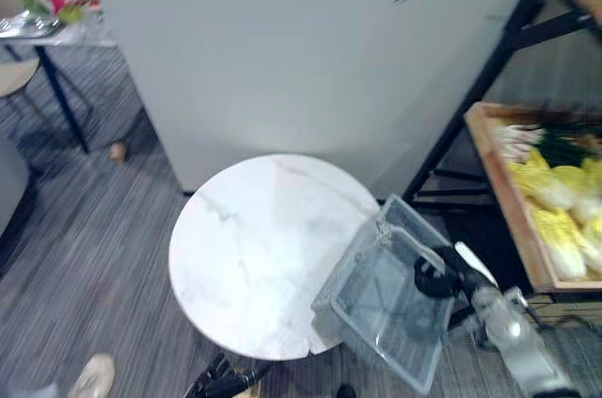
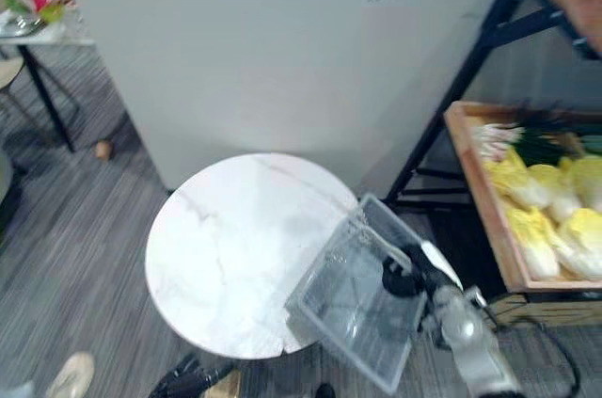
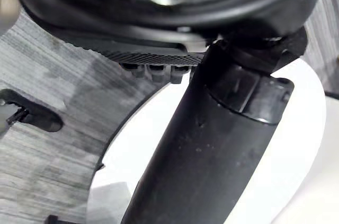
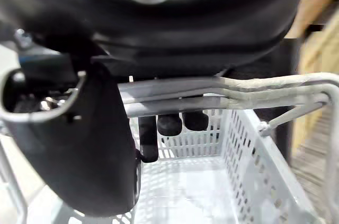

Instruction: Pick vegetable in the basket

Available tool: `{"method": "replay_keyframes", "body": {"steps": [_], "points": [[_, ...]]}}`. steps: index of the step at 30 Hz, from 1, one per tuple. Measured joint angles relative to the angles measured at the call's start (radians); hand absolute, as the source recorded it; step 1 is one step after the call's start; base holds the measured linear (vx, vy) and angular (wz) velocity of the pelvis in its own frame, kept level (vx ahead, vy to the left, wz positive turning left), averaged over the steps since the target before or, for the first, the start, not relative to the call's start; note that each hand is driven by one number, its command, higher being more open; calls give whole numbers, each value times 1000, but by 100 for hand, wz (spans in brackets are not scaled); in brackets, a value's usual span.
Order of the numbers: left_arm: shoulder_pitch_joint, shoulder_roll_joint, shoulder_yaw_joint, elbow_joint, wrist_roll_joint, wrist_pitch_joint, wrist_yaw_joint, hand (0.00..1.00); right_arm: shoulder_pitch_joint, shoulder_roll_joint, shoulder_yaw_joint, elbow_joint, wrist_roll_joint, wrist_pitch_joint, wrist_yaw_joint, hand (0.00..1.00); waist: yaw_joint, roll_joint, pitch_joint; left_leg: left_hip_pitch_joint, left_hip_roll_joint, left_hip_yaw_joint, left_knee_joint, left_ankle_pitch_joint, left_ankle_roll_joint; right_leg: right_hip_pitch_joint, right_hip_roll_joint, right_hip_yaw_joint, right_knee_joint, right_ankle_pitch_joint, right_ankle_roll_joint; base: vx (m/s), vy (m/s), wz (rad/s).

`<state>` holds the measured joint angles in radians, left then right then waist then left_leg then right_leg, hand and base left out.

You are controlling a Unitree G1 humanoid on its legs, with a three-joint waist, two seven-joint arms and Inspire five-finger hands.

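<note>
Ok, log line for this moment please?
right hand: shut on basket handle | basket: empty, at round table edge | cabbages: in shelf crate | left hand: low by table

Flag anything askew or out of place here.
The grey basket hangs tilted from the right hand, which grips its handle, one corner overlapping the round table edge. It is empty; nothing looks spilled or damaged.
</note>
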<state>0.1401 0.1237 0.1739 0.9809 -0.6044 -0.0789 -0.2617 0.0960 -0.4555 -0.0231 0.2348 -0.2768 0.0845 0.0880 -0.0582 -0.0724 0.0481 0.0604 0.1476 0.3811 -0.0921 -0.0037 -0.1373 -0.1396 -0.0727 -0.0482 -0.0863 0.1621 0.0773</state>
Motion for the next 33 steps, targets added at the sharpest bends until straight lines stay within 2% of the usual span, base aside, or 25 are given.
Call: {"method": "replay_keyframes", "body": {"steps": [4,6,13,16,19,20,24,27,33], "points": [[3,-13,-1,36,18,1,17,100,106,44,-63,0,-5,4,34,0,-31,2,-14,20,1,28,0,-6,-2,0,3,28,8,0,0,-13,12,-26],[8,-17,-1,45,21,1,29,100,139,72,-87,3,-29,13,41,0,-37,15,-22,29,3,39,0,-7,-3,0,6,37,14,-2,0,-6,2,-11],[33,-18,-2,45,24,-1,60,100,162,152,-115,167,-35,11,62,0,-37,51,-67,41,8,39,-1,-11,-8,4,14,35,34,-20,1,0,0,-1],[36,-19,-2,45,24,1,69,100,148,204,-114,296,-21,9,57,0,-31,50,-72,49,8,37,-1,-12,-8,13,14,32,34,-22,1,-7,-3,2],[42,-23,-2,49,24,2,74,100,115,233,-117,454,49,13,32,0,-26,49,-72,57,6,37,-1,-14,-7,20,13,33,34,-24,2,0,0,0],[39,-25,-1,67,22,1,76,100,98,265,-143,578,112,7,6,0,-16,50,-79,60,5,36,-1,-17,-6,24,12,31,34,-26,2,0,0,0],[41,-34,0,91,6,1,75,100,80,317,-236,770,273,0,-37,0,-7,56,-88,68,4,19,-2,-22,-5,43,6,15,33,-33,1,8,4,12],[41,-41,0,114,7,-1,75,100,74,341,-274,846,359,16,-64,0,-2,57,-91,78,1,15,-1,-25,-5,54,2,10,32,-36,3,6,4,3],[32,-42,-2,122,1,-3,75,100,78,368,-312,892,421,42,-90,0,-2,57,-91,72,-3,-7,-1,-25,-3,58,-4,-12,32,-39,4,-18,-10,8]]}}
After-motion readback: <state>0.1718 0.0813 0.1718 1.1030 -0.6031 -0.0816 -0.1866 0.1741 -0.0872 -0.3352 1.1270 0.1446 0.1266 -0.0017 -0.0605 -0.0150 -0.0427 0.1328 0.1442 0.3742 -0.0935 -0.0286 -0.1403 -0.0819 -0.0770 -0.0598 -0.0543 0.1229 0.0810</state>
